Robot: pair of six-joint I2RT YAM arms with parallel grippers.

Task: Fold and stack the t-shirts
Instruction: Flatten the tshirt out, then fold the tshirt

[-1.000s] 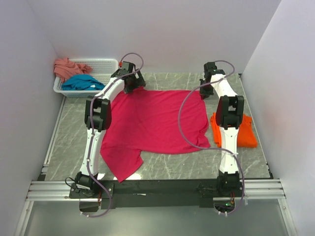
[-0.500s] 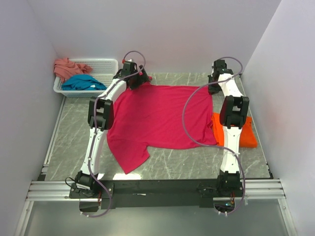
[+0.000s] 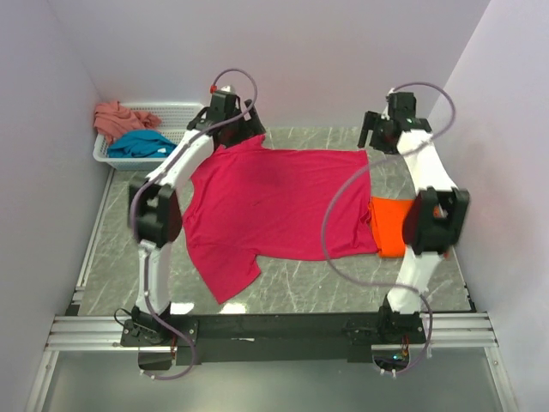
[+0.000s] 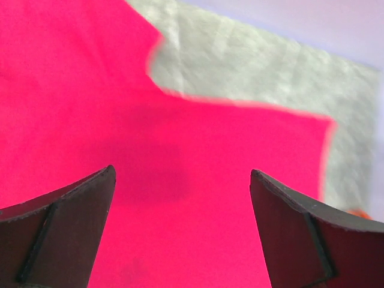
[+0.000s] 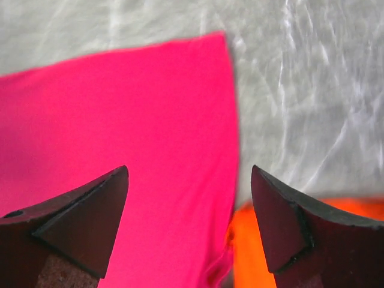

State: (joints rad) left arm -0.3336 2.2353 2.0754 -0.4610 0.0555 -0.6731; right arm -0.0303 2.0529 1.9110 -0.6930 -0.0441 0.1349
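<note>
The magenta-red t-shirt [image 3: 274,210] lies spread flat on the table, one sleeve reaching toward the near left. Above its far left corner hovers my left gripper [image 3: 230,136], open and empty; the left wrist view shows the gripper [image 4: 182,173] over the shirt [image 4: 72,90]. My right gripper [image 3: 377,139] hangs open above the far right corner; in the right wrist view the gripper [image 5: 189,168] holds nothing over the shirt's edge [image 5: 120,108]. The folded orange t-shirt [image 3: 390,227] lies at the right, partly behind the right arm, and shows as the orange cloth [image 5: 246,246]. The teal t-shirt [image 3: 141,144] and salmon-pink t-shirt [image 3: 116,116] sit crumpled at the basket.
A white mesh basket [image 3: 184,112] stands at the far left corner against the wall. White walls close in the marble table [image 3: 292,292] on three sides. The right arm's elbow [image 3: 433,219] hangs over the orange shirt.
My right gripper has opened and let go of the shirt's far right corner, then risen toward the back. The shirt was drawn rightward and flatter. The left arm lifted too, still open.
</note>
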